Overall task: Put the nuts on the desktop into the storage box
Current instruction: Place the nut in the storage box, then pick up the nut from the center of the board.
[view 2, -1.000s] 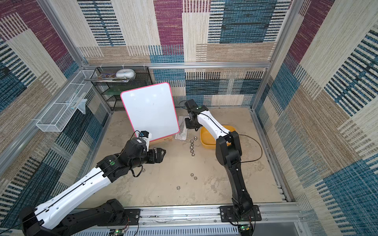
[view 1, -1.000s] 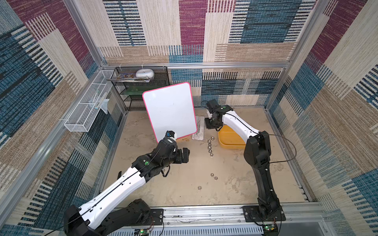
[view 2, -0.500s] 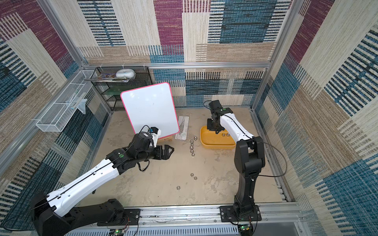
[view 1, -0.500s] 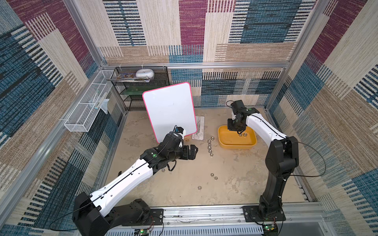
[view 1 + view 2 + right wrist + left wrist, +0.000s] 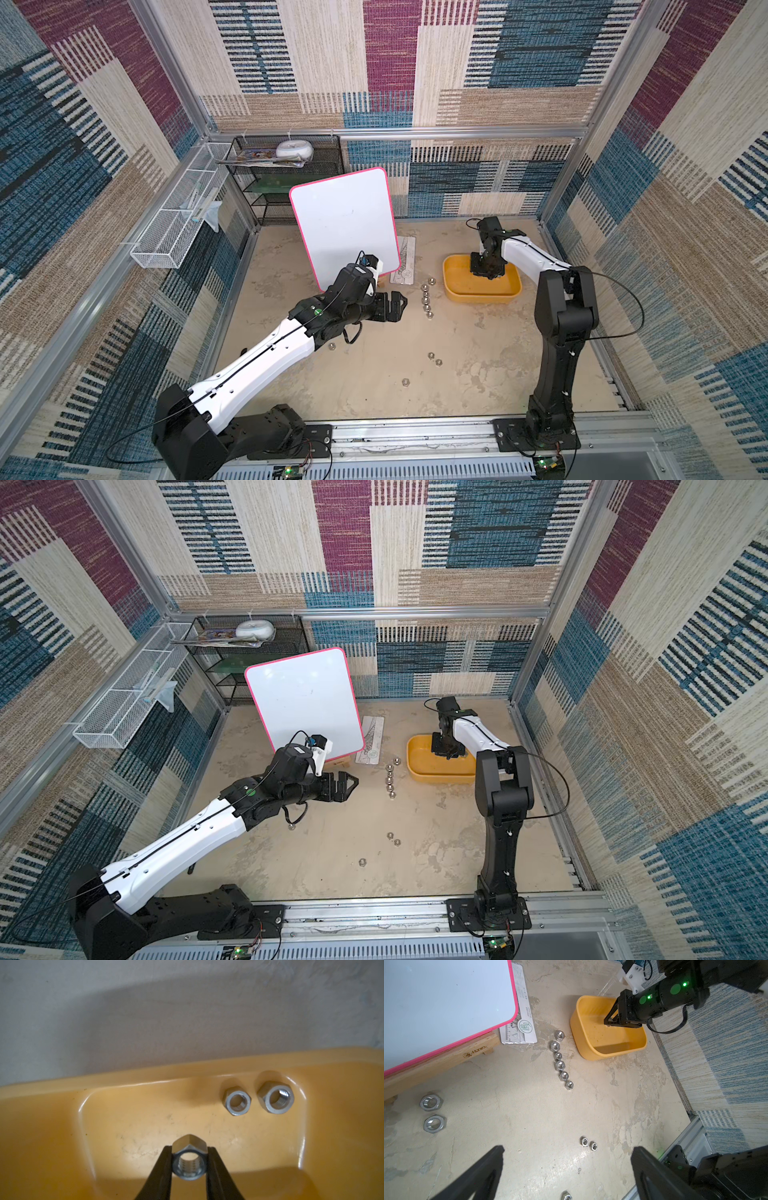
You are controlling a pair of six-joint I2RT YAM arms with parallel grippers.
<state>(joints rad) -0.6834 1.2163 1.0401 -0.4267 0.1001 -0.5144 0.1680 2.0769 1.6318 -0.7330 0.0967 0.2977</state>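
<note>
The right claw point(image 5: 189, 1150) is clenched on 1 nut point(image 5: 189, 1167), hanging over the floor of the box point(image 5: 145, 1076), where 2 nuts point(image 5: 238, 1101) already lie near a corner. The left claw point(image 5: 568, 1148) is spread wide and empty above the worktop point(image 5: 529, 1115). A row of 6 nuts point(image 5: 560, 1059) lies just beside the box. If let go from too high, the nut may bounce over the low wall. It may also cling to 1 finger, or the leaving arm may nudge the box into the row.
</note>
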